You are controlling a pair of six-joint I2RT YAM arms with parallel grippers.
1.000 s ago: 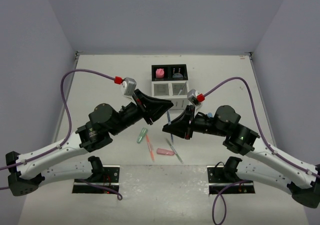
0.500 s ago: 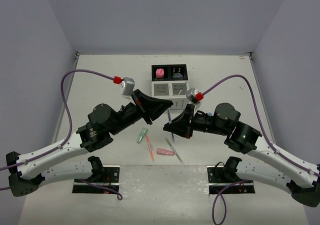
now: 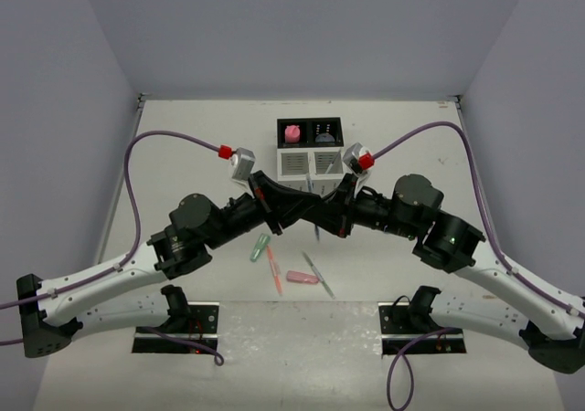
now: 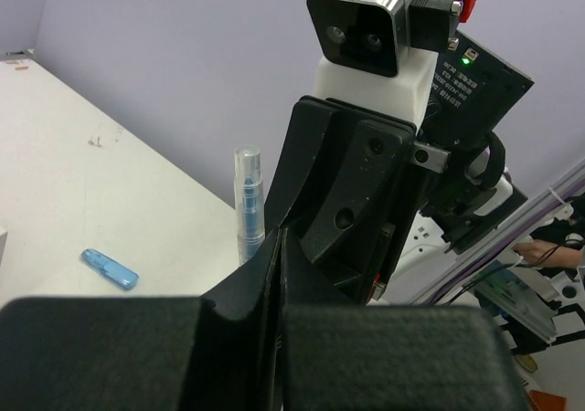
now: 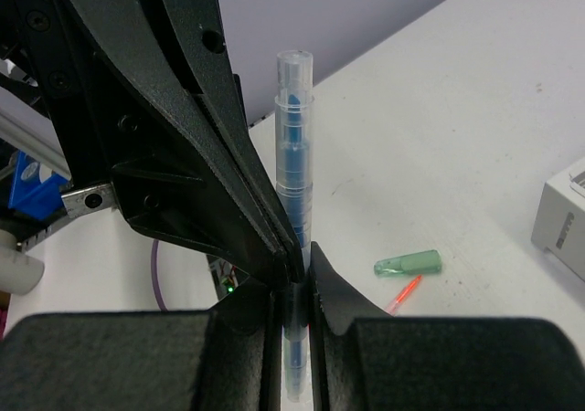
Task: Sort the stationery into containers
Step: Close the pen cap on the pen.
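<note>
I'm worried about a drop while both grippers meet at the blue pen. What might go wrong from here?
1. The right gripper clamps the blue pen near its lower end, with most of its length sticking out above. A bump may pivot it or make it slip.
2. The left gripper, fingers together, sits tight against that pen and the right gripper. Whether it grips the pen is unclear. A slightly misjudged move risks a collision or knocking the pen loose.

Your blue pen (image 5: 292,183) has a clear barrel; the bench (image 3: 183,155) is white; you also have a green marker (image 3: 261,245), pink marker (image 3: 300,277), blue marker (image 4: 110,268), orange pen (image 3: 274,270), grey pen (image 3: 318,275) and pink eraser (image 3: 292,133); the organizer (image 3: 294,163) is perforated black and slotted white.
</note>
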